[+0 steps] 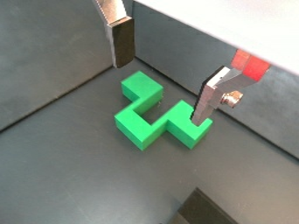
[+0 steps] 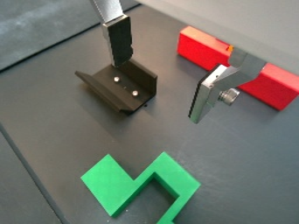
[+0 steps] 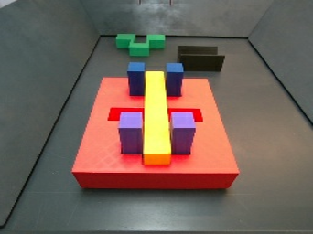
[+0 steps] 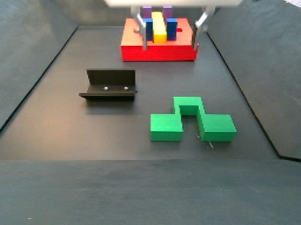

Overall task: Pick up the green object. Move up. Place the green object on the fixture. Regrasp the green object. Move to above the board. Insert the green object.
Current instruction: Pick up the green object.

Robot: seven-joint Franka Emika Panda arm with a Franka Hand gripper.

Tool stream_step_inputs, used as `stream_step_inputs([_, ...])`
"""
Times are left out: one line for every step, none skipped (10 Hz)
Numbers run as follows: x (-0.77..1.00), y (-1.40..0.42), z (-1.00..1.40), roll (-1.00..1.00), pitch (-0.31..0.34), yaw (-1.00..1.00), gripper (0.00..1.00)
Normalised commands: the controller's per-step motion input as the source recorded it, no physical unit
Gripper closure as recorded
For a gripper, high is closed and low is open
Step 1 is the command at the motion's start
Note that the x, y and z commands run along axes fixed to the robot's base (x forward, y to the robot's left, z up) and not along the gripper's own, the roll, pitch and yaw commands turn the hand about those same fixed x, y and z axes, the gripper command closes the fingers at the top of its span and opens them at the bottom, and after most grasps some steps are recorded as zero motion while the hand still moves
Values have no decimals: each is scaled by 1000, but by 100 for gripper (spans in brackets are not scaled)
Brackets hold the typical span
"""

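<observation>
The green object (image 1: 156, 115) lies flat on the dark floor, also seen in both side views (image 3: 141, 42) (image 4: 192, 119). My gripper (image 1: 160, 90) hangs open above it, one silver finger to each side, touching nothing and holding nothing. In a wrist view the fixture (image 2: 118, 87) stands beyond the green object (image 2: 140, 185), under the open gripper (image 2: 159, 89). The fixture (image 4: 108, 85) stands apart from the green object. The red board (image 3: 98, 146) (image 4: 135, 52) carries a yellow bar (image 3: 156, 114). In a side view only the gripper's fingers (image 4: 201, 19) show, at the upper edge.
Blue blocks (image 3: 137, 77) and purple blocks (image 3: 131, 132) stand on the board beside the yellow bar. A corner of the board (image 2: 205, 48) shows past the fixture. Grey walls (image 3: 61, 82) enclose the floor on all sides.
</observation>
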Motion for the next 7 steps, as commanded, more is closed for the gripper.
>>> stream_step_inputs([143, 34, -454, 26, -14, -103, 0])
stream_step_inputs([0, 0, -360, 0, -10, -17, 0])
stream_step_inputs([-26, 20, -297, 0, 0, 0, 0])
stream_step_inputs([-140, 157, -271, -41, 0, 0, 0])
stream_step_inputs([-269, 220, -237, -46, 0, 0, 0])
stream_step_inputs([-246, 254, -220, -50, 0, 0, 0])
stream_step_inputs([-337, 351, -209, -64, 0, 0, 0])
